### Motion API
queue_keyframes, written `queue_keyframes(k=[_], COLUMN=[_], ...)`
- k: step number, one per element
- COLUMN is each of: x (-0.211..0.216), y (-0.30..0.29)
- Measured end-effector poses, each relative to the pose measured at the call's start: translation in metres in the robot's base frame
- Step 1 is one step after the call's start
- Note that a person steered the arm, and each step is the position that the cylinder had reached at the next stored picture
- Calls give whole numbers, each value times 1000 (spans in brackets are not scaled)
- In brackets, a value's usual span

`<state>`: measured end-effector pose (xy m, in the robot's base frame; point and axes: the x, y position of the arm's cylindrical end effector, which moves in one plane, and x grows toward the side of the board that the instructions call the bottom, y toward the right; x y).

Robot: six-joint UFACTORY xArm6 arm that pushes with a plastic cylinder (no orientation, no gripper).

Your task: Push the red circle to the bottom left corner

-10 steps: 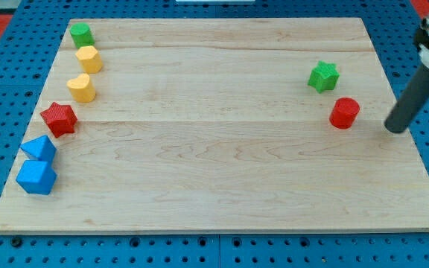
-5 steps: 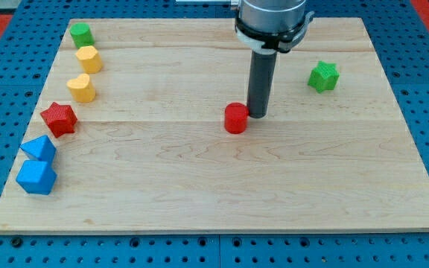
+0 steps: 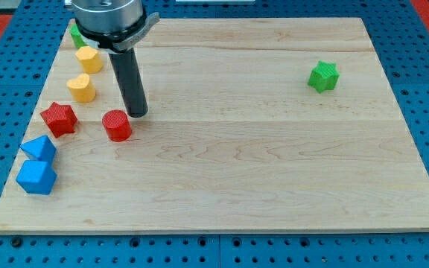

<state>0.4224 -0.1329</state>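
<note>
The red circle (image 3: 117, 125) sits on the wooden board (image 3: 274, 171) in its left part, about mid-height. My tip (image 3: 138, 114) is just to the right of it and slightly above, touching or nearly touching its upper right edge. The board's bottom left corner lies below and to the left of the circle, past the blue blocks.
A red star (image 3: 59, 118) lies left of the circle. Two blue blocks (image 3: 38, 149) (image 3: 36, 177) sit below that near the left edge. Two yellow blocks (image 3: 82, 87) (image 3: 89, 58) and a green block (image 3: 76, 34) line the upper left. A green star (image 3: 323, 76) is at the right.
The rod has swept from the board's right edge to the left, pushing the red circle from the right side across the middle to the left part.
</note>
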Motion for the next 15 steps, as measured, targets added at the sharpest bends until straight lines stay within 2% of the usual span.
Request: queue_keyframes(k=[2, 5, 8, 9, 10, 11, 13, 14, 15], x=[43, 53, 118, 127, 127, 143, 151, 153, 176], y=[-11, -70, -69, -65, -22, -9, -53, -47, -43])
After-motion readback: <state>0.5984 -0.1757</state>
